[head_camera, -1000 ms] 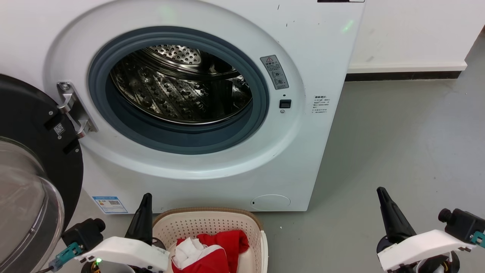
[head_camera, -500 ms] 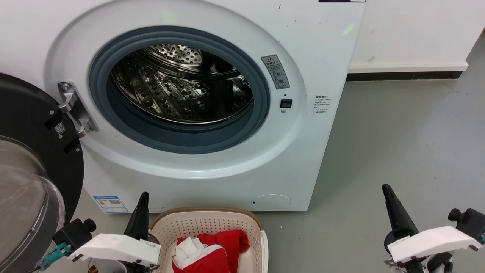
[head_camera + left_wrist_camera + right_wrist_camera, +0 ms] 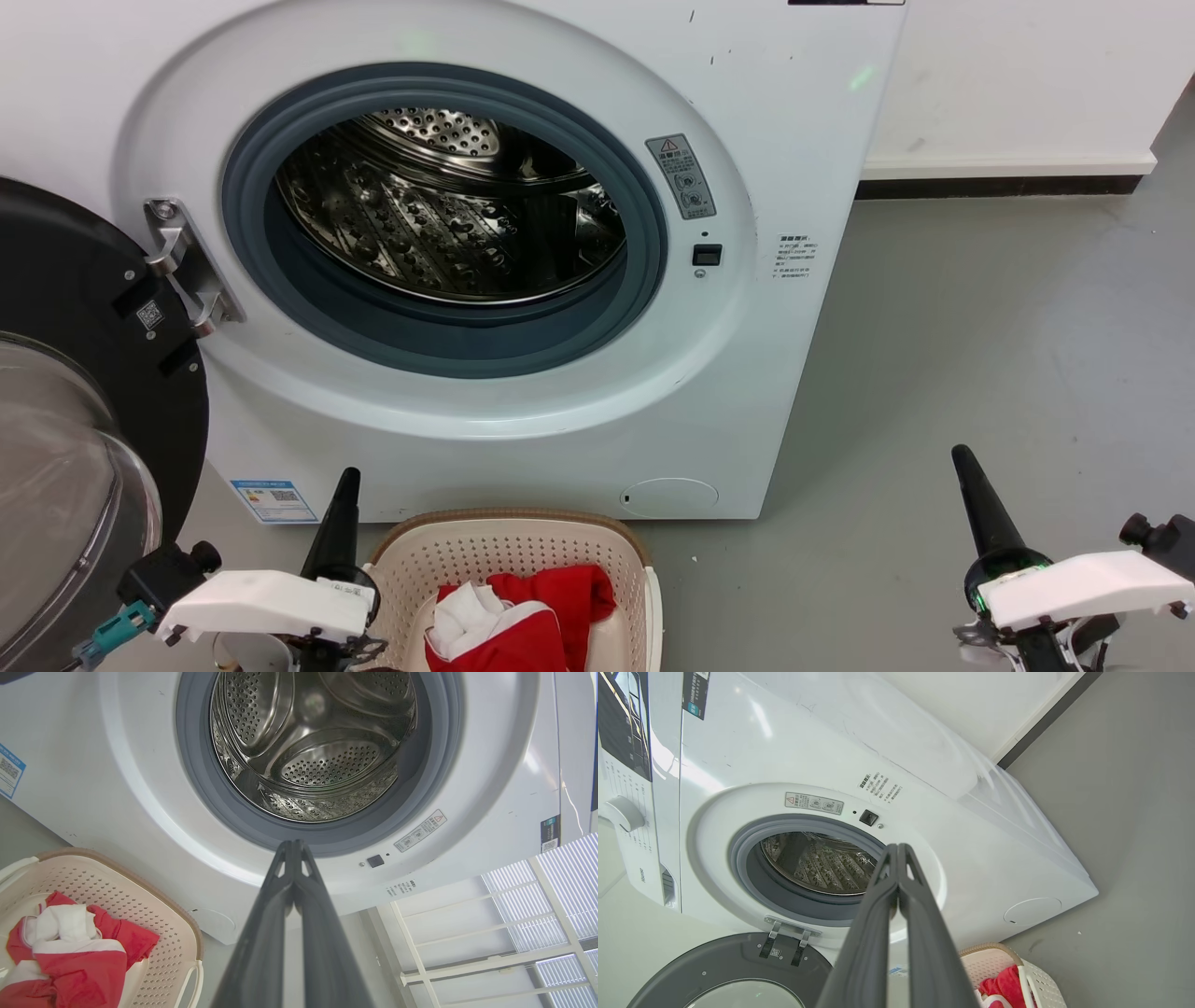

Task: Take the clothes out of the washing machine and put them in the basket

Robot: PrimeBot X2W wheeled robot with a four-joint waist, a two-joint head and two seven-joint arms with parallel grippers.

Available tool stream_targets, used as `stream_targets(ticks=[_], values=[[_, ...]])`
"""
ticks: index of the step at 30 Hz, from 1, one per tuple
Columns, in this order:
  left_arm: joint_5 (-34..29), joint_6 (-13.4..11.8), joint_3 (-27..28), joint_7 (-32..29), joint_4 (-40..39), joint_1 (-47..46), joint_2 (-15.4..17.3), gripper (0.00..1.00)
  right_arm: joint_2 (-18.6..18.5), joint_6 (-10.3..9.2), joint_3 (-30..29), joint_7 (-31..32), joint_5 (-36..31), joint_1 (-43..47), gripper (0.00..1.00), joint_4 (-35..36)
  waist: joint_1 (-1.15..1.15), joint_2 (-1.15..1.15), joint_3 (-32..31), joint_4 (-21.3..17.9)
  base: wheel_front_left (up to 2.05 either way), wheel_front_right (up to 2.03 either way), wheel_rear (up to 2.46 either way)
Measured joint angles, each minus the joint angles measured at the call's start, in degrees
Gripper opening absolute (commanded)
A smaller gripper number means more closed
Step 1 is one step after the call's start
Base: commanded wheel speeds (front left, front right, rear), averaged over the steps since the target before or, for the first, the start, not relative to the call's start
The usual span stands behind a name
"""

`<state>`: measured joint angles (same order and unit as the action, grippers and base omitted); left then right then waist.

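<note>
Both shut on nothing and lately drawn back, my left pincer (image 3: 347, 480) hangs just beside the basket (image 3: 509, 515) and my right pincer (image 3: 963, 459) well apart from it, while the clothes (image 3: 551, 597) lie inside it and the washing machine (image 3: 794, 140) behind it stands bare, so unloading looks done.

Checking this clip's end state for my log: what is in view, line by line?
washing machine: one, white, straight ahead, visible drum empty.
door: one, black-framed glass, swung open at left.
basket: one, cream, brown rim, on the floor before the machine.
clothes: one heap, red and white, in the basket.
label: one, blue, machine's lower left front.
floor: one, grey, at right.
left gripper: one, dark fingers, shut, left of the basket.
right gripper: one, dark fingers, shut, over the floor.
</note>
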<state>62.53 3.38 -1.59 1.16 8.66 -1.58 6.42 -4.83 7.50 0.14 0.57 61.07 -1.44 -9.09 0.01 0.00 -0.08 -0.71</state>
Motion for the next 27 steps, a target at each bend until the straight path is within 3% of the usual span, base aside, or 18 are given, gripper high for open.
stream_targets(ticks=[27], values=[[15.1,1.8,2.7,-2.7,2.5,-2.2,-1.0,0.0,0.0,0.0,-1.9,1.8,15.9,-2.0,0.0,-2.2,0.0,0.0,0.1,0.3,0.0,0.0,0.0]])
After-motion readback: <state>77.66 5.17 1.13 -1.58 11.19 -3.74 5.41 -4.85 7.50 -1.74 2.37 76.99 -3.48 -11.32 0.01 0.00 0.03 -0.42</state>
